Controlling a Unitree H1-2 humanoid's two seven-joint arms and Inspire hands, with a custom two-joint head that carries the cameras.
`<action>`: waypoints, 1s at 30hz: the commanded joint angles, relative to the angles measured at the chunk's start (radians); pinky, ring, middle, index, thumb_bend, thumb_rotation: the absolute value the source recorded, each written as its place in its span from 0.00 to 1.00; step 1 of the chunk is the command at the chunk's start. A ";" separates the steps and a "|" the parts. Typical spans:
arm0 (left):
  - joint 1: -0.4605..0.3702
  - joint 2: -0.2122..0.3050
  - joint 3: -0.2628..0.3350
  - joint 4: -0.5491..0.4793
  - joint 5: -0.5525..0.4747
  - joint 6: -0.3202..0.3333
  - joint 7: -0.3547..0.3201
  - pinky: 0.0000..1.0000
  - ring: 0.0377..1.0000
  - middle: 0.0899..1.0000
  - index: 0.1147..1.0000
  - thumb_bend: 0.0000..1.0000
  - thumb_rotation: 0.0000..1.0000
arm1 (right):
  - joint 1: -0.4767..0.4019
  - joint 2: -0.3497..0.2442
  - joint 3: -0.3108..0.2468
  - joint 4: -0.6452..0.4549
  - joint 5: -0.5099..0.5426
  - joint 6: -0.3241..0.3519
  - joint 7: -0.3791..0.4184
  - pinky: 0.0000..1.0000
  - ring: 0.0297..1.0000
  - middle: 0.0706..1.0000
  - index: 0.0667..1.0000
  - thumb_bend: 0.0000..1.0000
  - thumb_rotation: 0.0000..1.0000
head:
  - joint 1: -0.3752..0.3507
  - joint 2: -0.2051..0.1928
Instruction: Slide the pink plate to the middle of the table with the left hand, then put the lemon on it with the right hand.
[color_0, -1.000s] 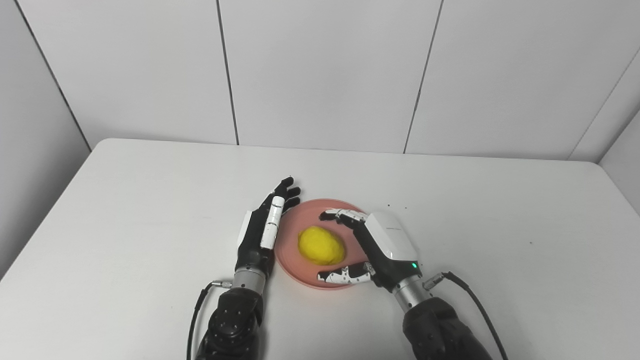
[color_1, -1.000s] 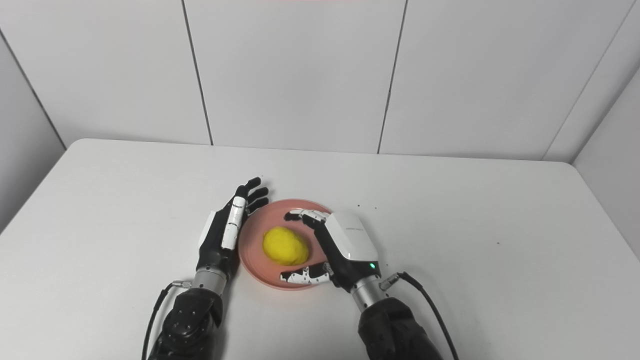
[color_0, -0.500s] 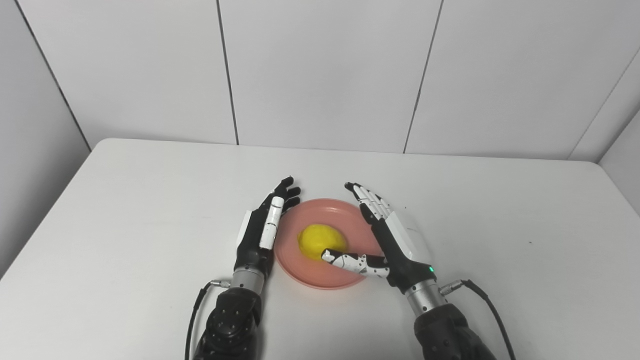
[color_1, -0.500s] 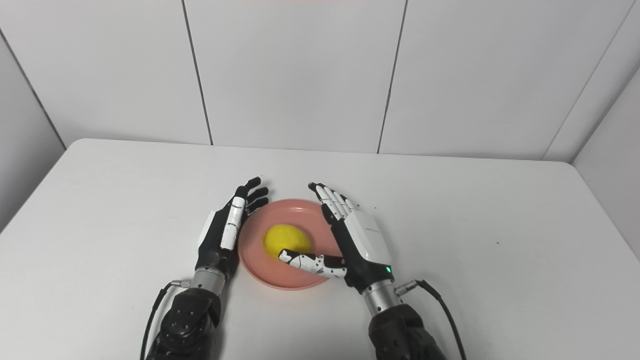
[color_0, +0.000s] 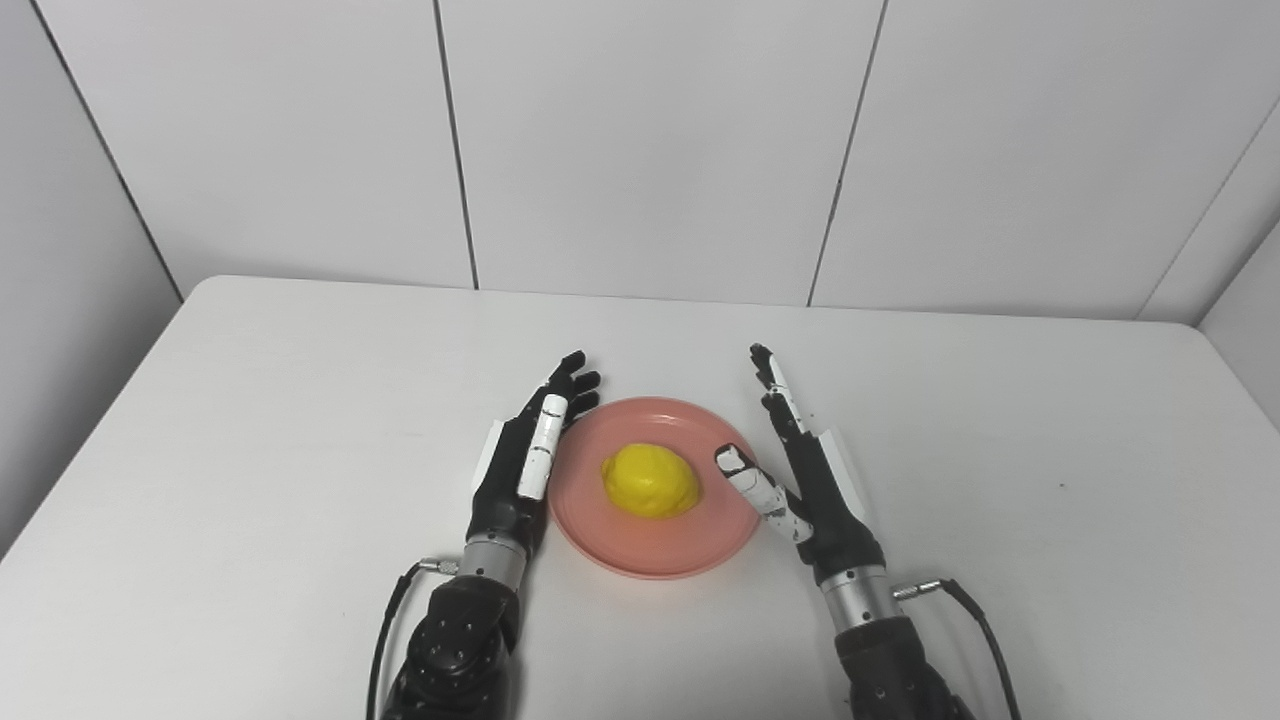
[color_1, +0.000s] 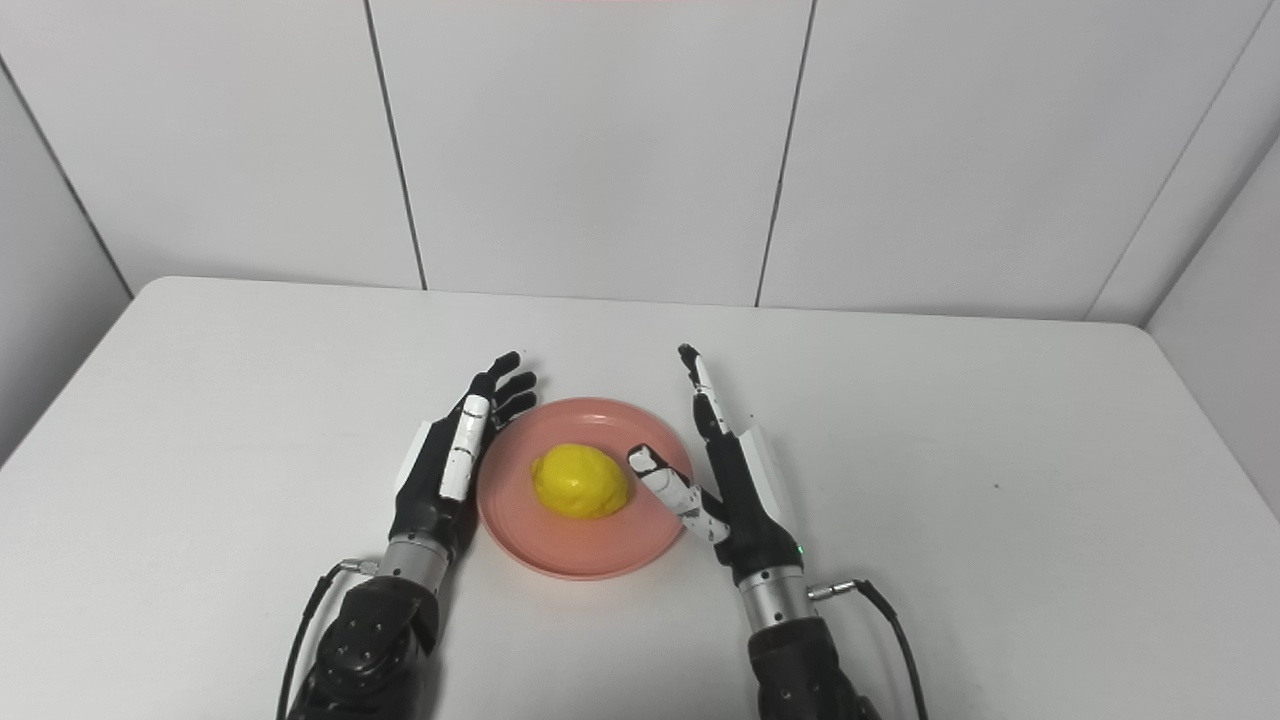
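A pink plate (color_0: 610, 540) lies near the middle of the white table, and a yellow lemon (color_0: 650, 481) rests on it, free of both hands. My left hand (color_0: 524, 459) stands on edge against the plate's left rim, fingers straight and open. To the right of the plate my right hand (color_0: 806, 470) is open with its fingers pointing away from me; its thumb reaches over the plate's right rim without touching the lemon.
The white table (color_0: 250, 400) extends well beyond the plate on both sides. White wall panels (color_0: 640, 140) close off the far edge. A cable (color_0: 975, 610) trails from the right wrist, another cable (color_0: 385, 625) from the left.
My right hand opened off the lemon, straightened its fingers and drew back to the right of the plate. The lemon stayed on the plate. The left hand has not moved.
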 joint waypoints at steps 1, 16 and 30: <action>-0.028 0.012 0.002 0.004 -0.006 -0.018 -0.006 0.87 0.88 0.87 0.88 0.59 1.00 | -0.024 0.021 -0.023 -0.003 0.025 -0.049 -0.029 0.95 0.98 0.98 0.99 0.66 1.00 | -0.001 -0.002; -0.026 0.017 0.005 -0.004 -0.004 -0.010 -0.015 0.94 0.93 0.94 0.95 0.59 1.00 | -0.014 0.086 -0.095 0.014 0.151 -0.009 -0.018 0.95 0.97 0.98 0.98 0.68 1.00 | -0.007 0.000; -0.028 0.008 0.007 0.010 0.032 -0.041 0.031 1.00 0.99 1.00 1.00 0.56 1.00 | -0.014 0.098 -0.106 0.027 0.220 0.024 0.017 0.97 0.97 0.97 0.99 0.70 1.00 | -0.028 0.002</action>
